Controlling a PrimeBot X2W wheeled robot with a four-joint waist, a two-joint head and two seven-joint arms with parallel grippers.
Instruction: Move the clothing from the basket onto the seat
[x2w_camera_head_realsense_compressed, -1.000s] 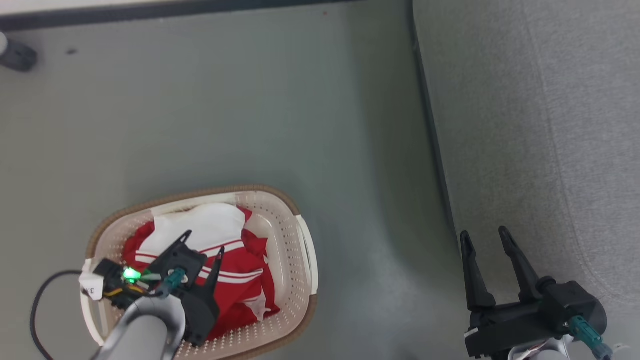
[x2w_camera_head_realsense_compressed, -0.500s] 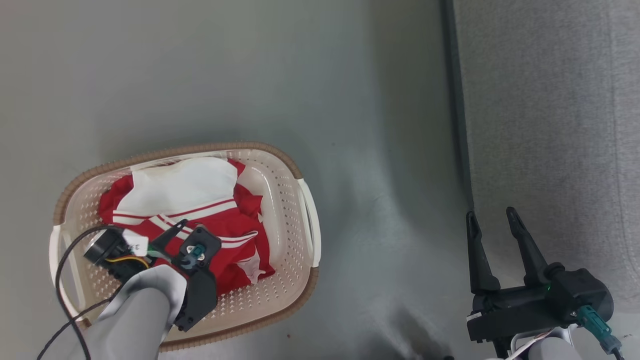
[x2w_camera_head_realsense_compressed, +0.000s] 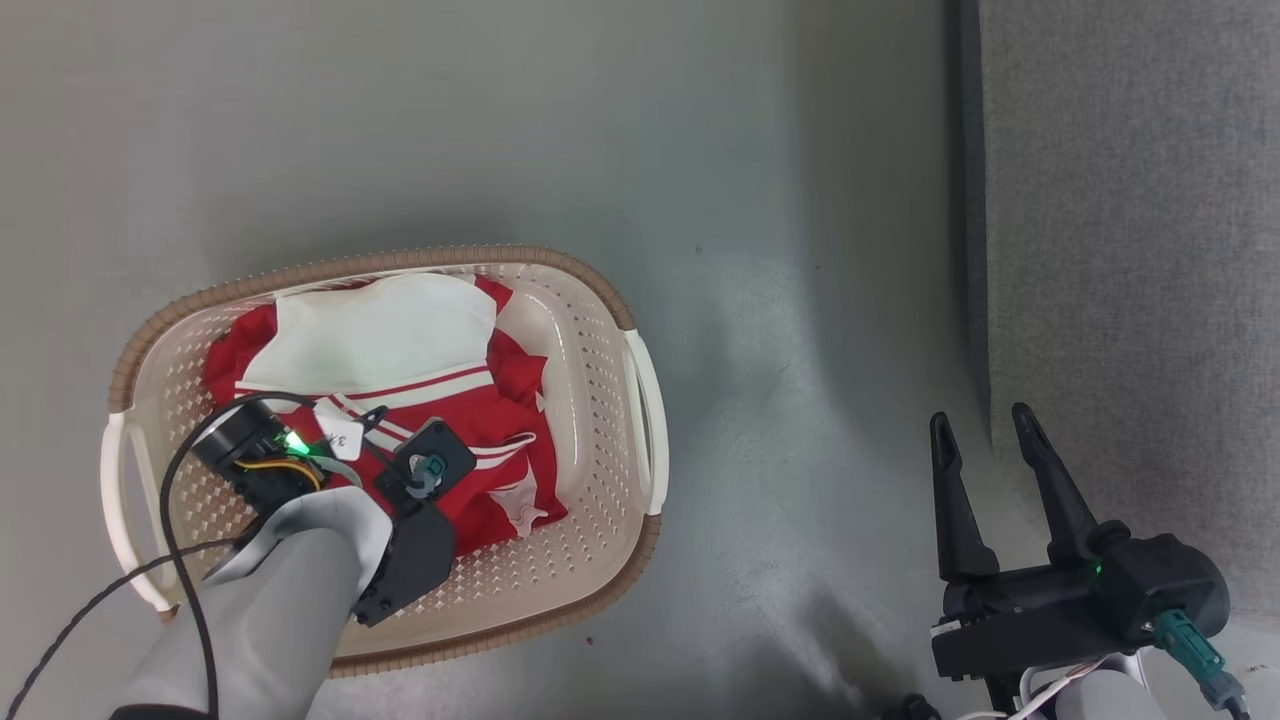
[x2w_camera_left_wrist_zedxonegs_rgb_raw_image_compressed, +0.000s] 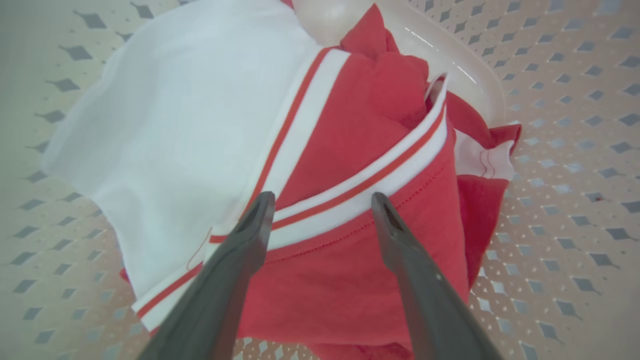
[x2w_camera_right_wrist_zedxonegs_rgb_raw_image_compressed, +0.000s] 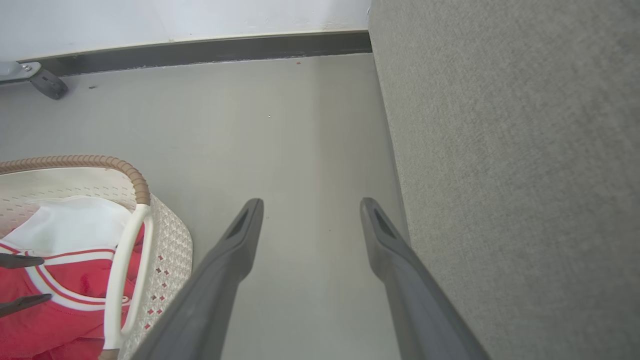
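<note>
The basket (x2w_camera_head_realsense_compressed: 400, 262), cream with a brown rim, stands on the floor at the lower left of the head view. In it lies the clothing (x2w_camera_head_realsense_compressed: 385, 340), red with a white panel and striped trim. My left arm (x2w_camera_head_realsense_compressed: 280, 590) reaches down into the basket. In the left wrist view, my left gripper (x2w_camera_left_wrist_zedxonegs_rgb_raw_image_compressed: 321, 200) is open, its fingertips on or just above the striped band of the clothing (x2w_camera_left_wrist_zedxonegs_rgb_raw_image_compressed: 350, 130), with nothing pinched. My right gripper (x2w_camera_head_realsense_compressed: 980, 416) hangs open over the floor beside the grey seat (x2w_camera_head_realsense_compressed: 1130, 250), empty (x2w_camera_right_wrist_zedxonegs_rgb_raw_image_compressed: 311, 202).
Grey floor (x2w_camera_head_realsense_compressed: 780, 300) separates the basket from the seat's dark front edge (x2w_camera_head_realsense_compressed: 965, 200). A wall with a dark baseboard (x2w_camera_right_wrist_zedxonegs_rgb_raw_image_compressed: 200, 47) runs behind, with a metal foot (x2w_camera_right_wrist_zedxonegs_rgb_raw_image_compressed: 40, 80) at its left. A black cable (x2w_camera_head_realsense_compressed: 170, 520) loops from my left wrist over the basket.
The head camera has shifted, so the basket sits higher and the seat further right. My left gripper has tipped down into the basket onto the clothing. Both grippers stay open.
</note>
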